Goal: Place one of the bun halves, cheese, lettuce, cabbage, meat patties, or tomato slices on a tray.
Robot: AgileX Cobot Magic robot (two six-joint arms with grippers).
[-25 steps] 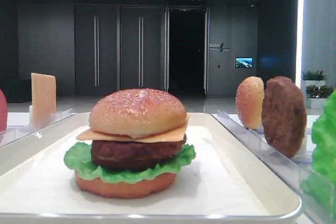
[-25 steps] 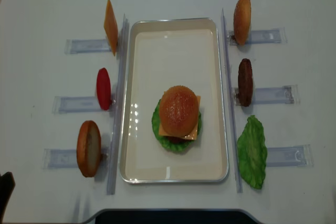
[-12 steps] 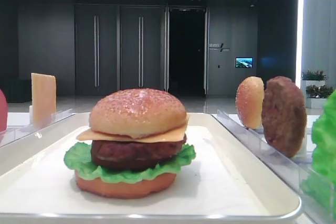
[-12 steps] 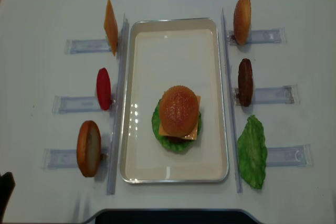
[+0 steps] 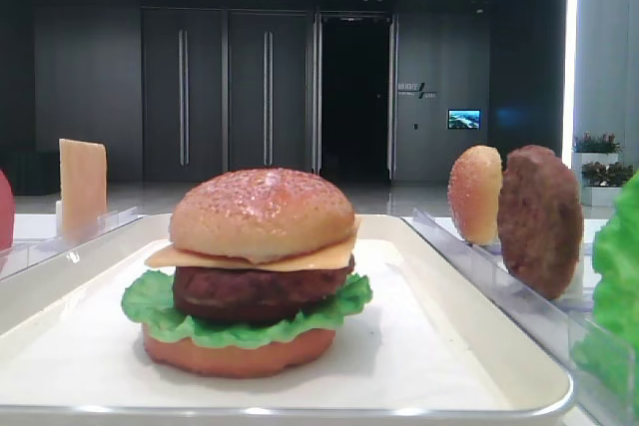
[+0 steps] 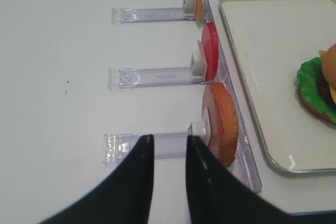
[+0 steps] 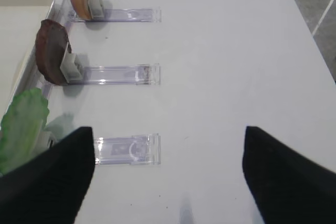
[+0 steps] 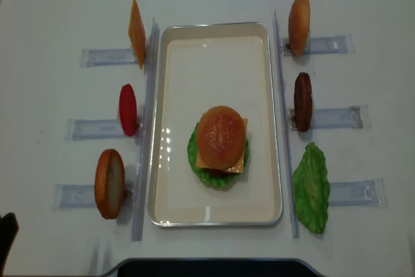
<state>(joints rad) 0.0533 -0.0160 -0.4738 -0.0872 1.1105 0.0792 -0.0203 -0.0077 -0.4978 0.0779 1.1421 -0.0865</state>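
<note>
The cream tray (image 8: pixel 214 215) holds a stacked burger: a sesame bun half (image 8: pixel 221 135) on cheese (image 5: pixel 250 258), a meat patty (image 5: pixel 250 291) and lettuce (image 5: pixel 150 308). Left of the tray stand a cheese slice (image 8: pixel 136 32), a tomato slice (image 8: pixel 128 109) and a bun half (image 8: pixel 109 183). To its right stand a bun half (image 8: pixel 299 24), a patty (image 8: pixel 303 102) and a lettuce leaf (image 8: pixel 312 187). My left gripper (image 6: pixel 169 139) is slightly open and empty above the rack beside the nearest bun half (image 6: pixel 223 124). My right gripper (image 7: pixel 168 140) is open over bare table, right of the lettuce (image 7: pixel 21 124).
Clear acrylic racks (image 8: pixel 337 117) hold the upright pieces on both sides, and long clear rails (image 8: pixel 283 128) run along the tray's long edges. The table's right edge (image 7: pixel 310 30) shows in the right wrist view. The near table edge (image 8: pixel 207 265) lies just below the tray.
</note>
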